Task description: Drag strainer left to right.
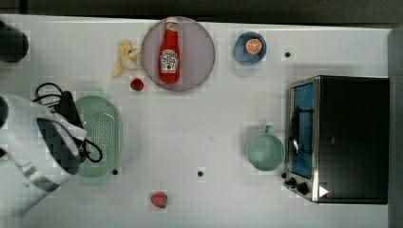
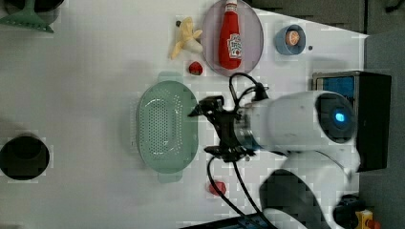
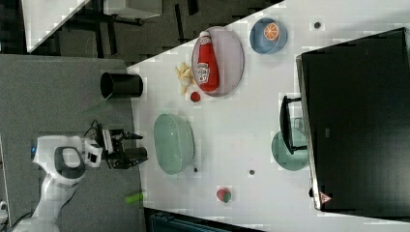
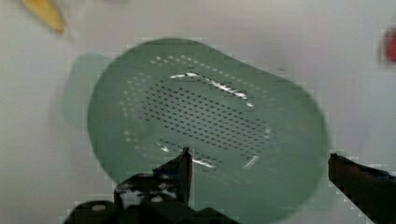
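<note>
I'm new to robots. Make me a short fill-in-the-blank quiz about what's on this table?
1. The ketchup bottle lies on a round ____.
2. The orange slice sits in a small ____ bowl.
3. The green mug stands beside the ____.
4. The gripper hangs over the strainer with its jaws ____.

Missing words: plate; blue; toaster oven; open

The arm (image 2: pixel 305 124) has glossy white rounded shells, a blue glowing light, looping black cables and a black gripper (image 2: pixel 210 131).
</note>
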Controlling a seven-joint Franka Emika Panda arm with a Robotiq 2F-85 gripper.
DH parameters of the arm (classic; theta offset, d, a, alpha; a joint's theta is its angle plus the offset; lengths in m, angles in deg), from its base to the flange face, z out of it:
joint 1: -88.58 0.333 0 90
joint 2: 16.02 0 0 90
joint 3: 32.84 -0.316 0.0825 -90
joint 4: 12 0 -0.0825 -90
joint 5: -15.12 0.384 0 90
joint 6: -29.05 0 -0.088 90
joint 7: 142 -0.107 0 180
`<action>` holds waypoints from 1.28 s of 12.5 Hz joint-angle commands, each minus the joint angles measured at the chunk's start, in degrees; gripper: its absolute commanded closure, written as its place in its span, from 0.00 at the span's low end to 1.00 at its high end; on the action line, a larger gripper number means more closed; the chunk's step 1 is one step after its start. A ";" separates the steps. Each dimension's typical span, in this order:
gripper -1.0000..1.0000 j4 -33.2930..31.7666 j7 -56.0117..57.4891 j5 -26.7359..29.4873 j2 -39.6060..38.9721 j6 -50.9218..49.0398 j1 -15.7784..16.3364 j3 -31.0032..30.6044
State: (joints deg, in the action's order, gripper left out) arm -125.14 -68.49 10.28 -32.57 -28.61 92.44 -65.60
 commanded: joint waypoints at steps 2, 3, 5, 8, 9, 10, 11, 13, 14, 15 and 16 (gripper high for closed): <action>0.00 -2.27 -16.76 0.48 -8.12 10.08 -0.76 1.22; 0.00 -2.58 -18.41 -0.10 -10.05 13.28 -0.69 1.23; 0.00 -3.60 -18.61 -2.38 -13.05 19.00 -0.68 1.67; 0.00 -6.46 -18.63 -6.41 -15.07 23.13 -0.69 3.43; 0.00 -7.45 -18.59 -7.33 -15.13 23.61 -0.67 4.24; 0.00 -8.23 -18.62 -7.64 -15.14 24.34 -0.68 4.97; 0.00 -8.89 -18.62 -7.65 -15.15 25.29 -0.67 5.47; 0.00 -9.65 -18.59 -7.69 -15.24 27.24 -0.68 6.61; 0.00 -9.95 -18.61 -7.73 -15.22 27.26 -0.70 7.31; 0.00 -9.97 -18.62 -7.76 -15.22 28.08 -0.77 7.70; 0.00 -10.37 -18.59 -7.76 -15.20 27.94 -0.86 8.19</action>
State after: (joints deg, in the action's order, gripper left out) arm -136.22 -84.21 1.62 -49.40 0.43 91.86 -57.92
